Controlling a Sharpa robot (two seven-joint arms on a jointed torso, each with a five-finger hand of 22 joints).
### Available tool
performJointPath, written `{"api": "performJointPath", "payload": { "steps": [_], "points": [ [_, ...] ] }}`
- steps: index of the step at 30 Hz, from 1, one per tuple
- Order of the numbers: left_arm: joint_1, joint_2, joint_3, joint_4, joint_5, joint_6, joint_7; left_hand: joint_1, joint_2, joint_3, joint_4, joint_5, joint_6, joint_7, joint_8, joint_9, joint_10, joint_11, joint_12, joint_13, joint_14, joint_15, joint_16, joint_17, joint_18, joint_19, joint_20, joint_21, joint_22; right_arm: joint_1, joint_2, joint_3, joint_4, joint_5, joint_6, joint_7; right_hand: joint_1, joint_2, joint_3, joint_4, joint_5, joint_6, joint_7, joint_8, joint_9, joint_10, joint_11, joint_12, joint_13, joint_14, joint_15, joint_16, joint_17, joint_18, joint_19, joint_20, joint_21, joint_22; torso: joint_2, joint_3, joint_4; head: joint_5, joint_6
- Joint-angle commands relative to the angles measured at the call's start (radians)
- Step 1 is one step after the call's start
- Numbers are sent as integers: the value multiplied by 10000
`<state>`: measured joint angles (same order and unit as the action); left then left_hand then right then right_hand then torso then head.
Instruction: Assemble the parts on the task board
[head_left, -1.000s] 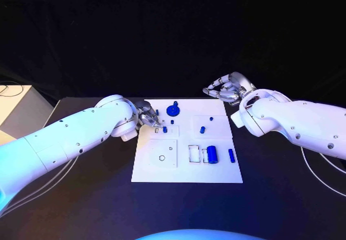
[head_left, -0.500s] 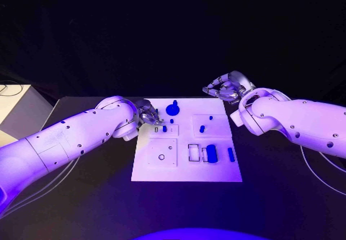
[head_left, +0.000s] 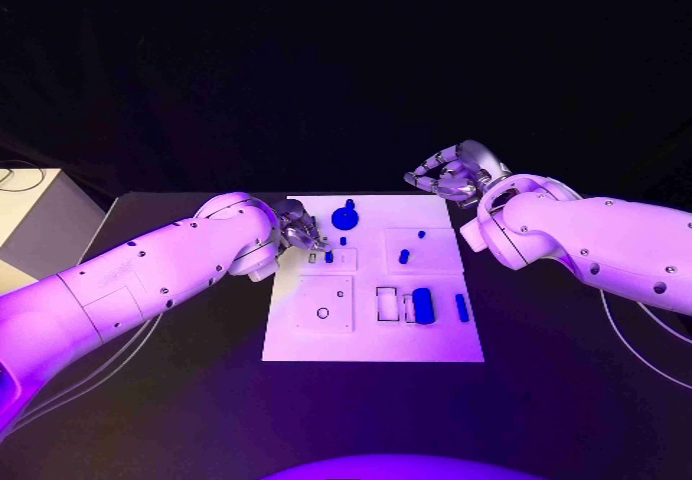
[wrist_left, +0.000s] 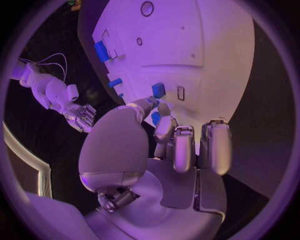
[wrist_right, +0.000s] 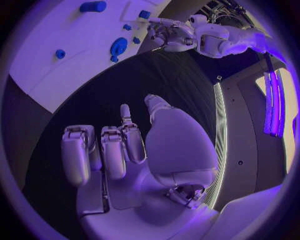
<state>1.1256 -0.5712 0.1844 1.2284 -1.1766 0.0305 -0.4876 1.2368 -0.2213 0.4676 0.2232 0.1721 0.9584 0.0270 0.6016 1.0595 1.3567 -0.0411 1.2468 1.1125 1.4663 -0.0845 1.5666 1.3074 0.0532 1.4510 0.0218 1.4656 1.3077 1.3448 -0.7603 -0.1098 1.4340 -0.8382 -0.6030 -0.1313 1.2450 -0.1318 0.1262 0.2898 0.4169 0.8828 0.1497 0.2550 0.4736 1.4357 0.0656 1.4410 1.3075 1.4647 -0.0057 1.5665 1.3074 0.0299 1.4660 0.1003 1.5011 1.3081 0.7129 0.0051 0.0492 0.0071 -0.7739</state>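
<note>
I have the white rectangular task board (head_left: 374, 335) lying flat in the middle of the black table (head_left: 188, 400). My left hand (head_left: 299, 231) is down over the board's far left part, fingers curled in toward a small blue block (wrist_left: 159, 90) that stands just beside a small rectangular slot; from the left wrist camera the fingertips (wrist_left: 164, 108) look to be touching or nearly touching it, but I cannot tell whether it is actually pinched. My right hand (head_left: 451, 177) hovers off the board's far right corner over bare table, fingers loosely curled and holding nothing. A round blue knob-shaped part (head_left: 346, 216) sits at the board's far edge, and a blue cylinder (head_left: 423, 303) lies near a slim blue bar (head_left: 462, 309) on the right side.
</note>
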Motion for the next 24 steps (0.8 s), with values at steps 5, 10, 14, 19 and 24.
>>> {"api": "performJointPath", "payload": {
  "steps": [5,10,14,19,24],
  "points": [
    [-4,71,-19,-21,-216,188,-13,238,0,-7,-96,-57,17,-54,74,-2,61,-35,44,22,1045,-99,42,2634,-95,57,-22,64,859,-4,-6,3,43,-77,126,61,-17,19,70,-1,49,-72,-18,48,23,-48,7,-28,1085,1061,-11,42,2634,-114,734,-46,-47,2131,5,3,-2,-16,-35],
    [-4,123,-27,-35,-262,130,-25,261,2,-2,-107,-53,18,-56,77,-3,66,-37,50,29,1045,-100,42,2634,-99,69,-23,74,877,-4,-13,3,59,-82,122,55,-17,19,70,-1,49,-72,-18,48,23,-48,7,-28,1085,1061,-11,42,2634,-114,734,-46,-47,2131,6,3,-7,-20,-47],
    [-4,169,-41,-60,-273,119,-24,273,4,1,-112,-51,21,-57,80,-4,74,-38,61,45,1045,-101,42,2634,-102,77,-24,81,890,-4,-17,3,67,-86,121,48,-17,19,70,-1,49,-72,-18,48,23,-48,7,-28,1085,1061,-11,42,2634,-114,734,-46,-47,2131,3,7,0,-23,-55],
    [-5,211,-65,-102,-278,147,-31,279,7,2,-114,-50,24,-57,84,-5,81,-38,70,56,1045,-101,42,2634,-105,84,-24,88,902,-3,-19,3,75,-88,122,46,-17,19,70,-1,49,-72,-18,48,23,-48,7,-28,1085,1061,-11,42,2634,-114,734,-46,-47,2131,-4,4,6,-40,-64],
    [-5,231,-88,-130,-279,177,-45,295,9,5,-122,-48,32,-60,91,-4,85,-40,74,59,1045,-102,42,2634,-109,94,-25,96,917,-3,-18,4,76,-88,121,47,-17,19,70,-1,49,-72,-18,48,23,-48,7,-28,1085,1061,-11,42,2634,-114,734,-46,-47,2131,-8,9,5,-40,-60]
  ]
}}
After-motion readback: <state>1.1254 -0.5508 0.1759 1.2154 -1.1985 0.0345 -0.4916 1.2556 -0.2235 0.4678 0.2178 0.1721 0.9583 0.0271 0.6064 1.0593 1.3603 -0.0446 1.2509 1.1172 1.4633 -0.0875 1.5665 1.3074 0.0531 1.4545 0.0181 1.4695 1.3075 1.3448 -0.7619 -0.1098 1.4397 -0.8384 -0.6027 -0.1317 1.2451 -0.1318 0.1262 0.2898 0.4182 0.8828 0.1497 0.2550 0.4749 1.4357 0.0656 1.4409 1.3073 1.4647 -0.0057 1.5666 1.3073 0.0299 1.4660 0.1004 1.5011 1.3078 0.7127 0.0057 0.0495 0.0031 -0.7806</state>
